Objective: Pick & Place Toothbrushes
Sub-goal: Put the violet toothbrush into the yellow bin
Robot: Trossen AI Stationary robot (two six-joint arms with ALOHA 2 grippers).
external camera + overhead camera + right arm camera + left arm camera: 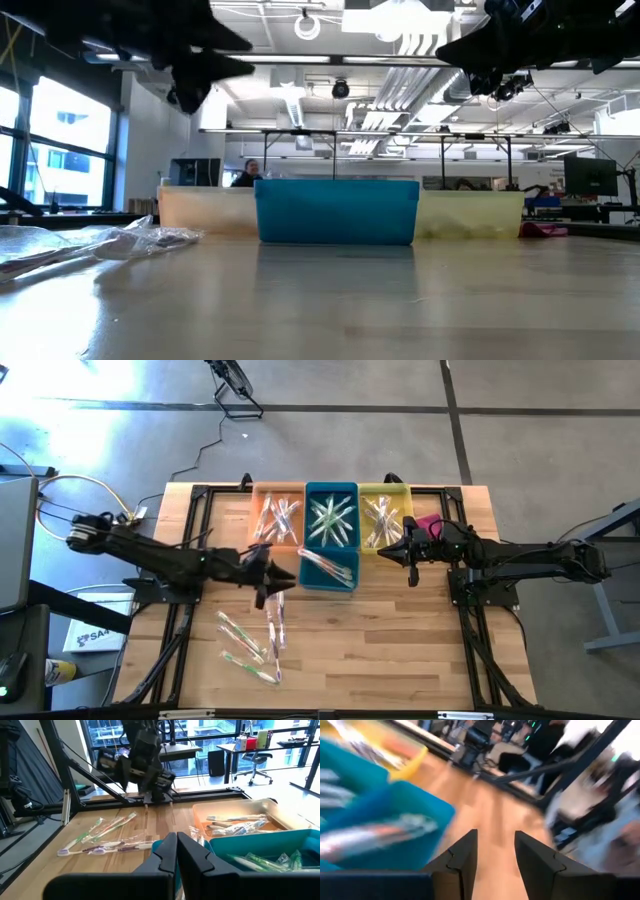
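Tabletop (400, 640) first: wooden, three bins across the upper middle of the high view — orange bin (277, 517), blue bin (331, 535), yellow bin (384, 515), all with wrapped brushes inside. Loose toothbrushes (250, 645) lie lower left of centre, long axes mostly running diagonally, some nearly vertical in frame. Left hand (272, 582) hovers high over the table, up-frame of that pile, by the blue bin's lower left corner, fingers parted, nothing between them. Right hand (410, 550) sits closed and empty at the yellow bin, well apart from the pile. Left arm is clearly nearer; brushes lie down-frame from it.
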